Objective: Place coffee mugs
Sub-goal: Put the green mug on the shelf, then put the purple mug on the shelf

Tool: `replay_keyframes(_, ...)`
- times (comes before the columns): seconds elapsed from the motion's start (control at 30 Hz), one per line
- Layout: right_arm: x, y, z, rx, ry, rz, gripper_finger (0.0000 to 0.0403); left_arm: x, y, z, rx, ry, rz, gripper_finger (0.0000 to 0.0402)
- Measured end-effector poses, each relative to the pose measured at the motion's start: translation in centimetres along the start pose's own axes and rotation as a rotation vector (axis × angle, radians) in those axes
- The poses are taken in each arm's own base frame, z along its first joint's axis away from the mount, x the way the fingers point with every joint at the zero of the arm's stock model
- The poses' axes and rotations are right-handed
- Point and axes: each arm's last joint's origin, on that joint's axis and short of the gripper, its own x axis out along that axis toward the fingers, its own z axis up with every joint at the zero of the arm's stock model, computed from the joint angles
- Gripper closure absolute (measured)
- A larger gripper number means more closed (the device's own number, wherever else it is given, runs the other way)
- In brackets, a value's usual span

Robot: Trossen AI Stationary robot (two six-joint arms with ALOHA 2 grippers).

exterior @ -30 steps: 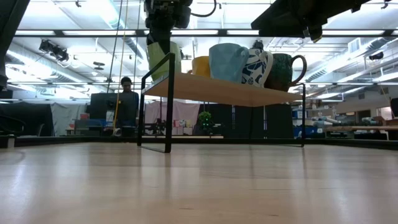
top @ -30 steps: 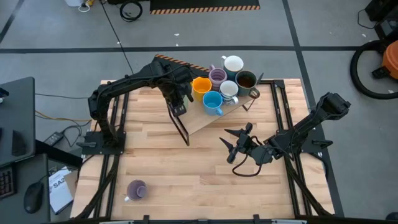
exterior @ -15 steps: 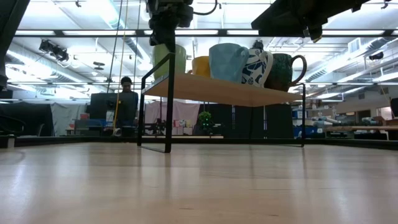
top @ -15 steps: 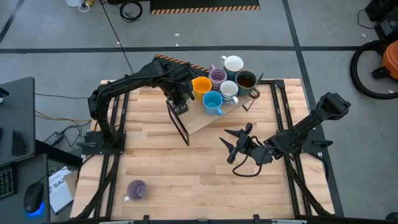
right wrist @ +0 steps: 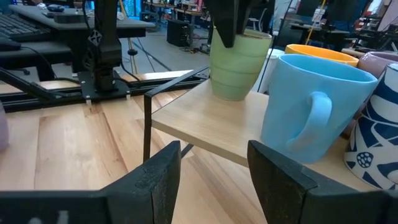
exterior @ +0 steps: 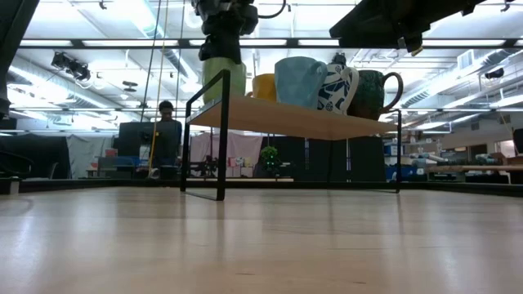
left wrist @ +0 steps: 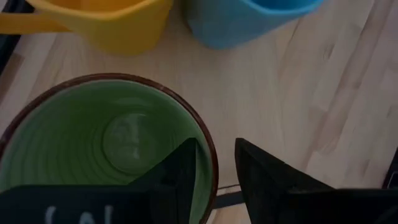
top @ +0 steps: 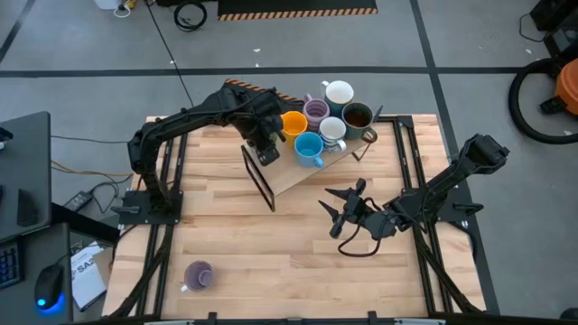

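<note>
The left gripper (left wrist: 214,171) straddled the ribbed green ceramic mug's (left wrist: 106,146) rim, fingers released. Lifting crookedly could snag that rim and topple the mug off the raised wooden shelf (right wrist: 214,127) edge.

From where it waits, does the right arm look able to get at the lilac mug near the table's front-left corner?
Probably not easily. The right claw rests open at mid-table right, and the lilac mug stands far across on the left arm's side. Nothing blocks the path; reach is the doubt.
</note>
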Motion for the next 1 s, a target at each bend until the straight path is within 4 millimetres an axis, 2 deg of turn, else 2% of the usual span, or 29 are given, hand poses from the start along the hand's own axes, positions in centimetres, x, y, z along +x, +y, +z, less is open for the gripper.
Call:
replay_keyframes(0.47, 0.0, 0.0, 0.0, -0.011, 0.001, 0.007, 0.0211, -0.1, 0.0, 0.5, -0.017, -0.055, -0.007, 0.0283)
replay_keyframes(0.87, 0.0, 0.0, 0.1, -0.008, -0.003, 0.008, 0.0211, -4.2, -0.9, 1.4, 0.098, -0.170, 0.016, 0.0283)
replay_keyframes(1.0, 0.0, 0.0, 0.1, -0.013, -0.002, 0.009, 0.0211, -5.0, -2.9, 1.0, 0.282, -0.173, -0.014, 0.0283)
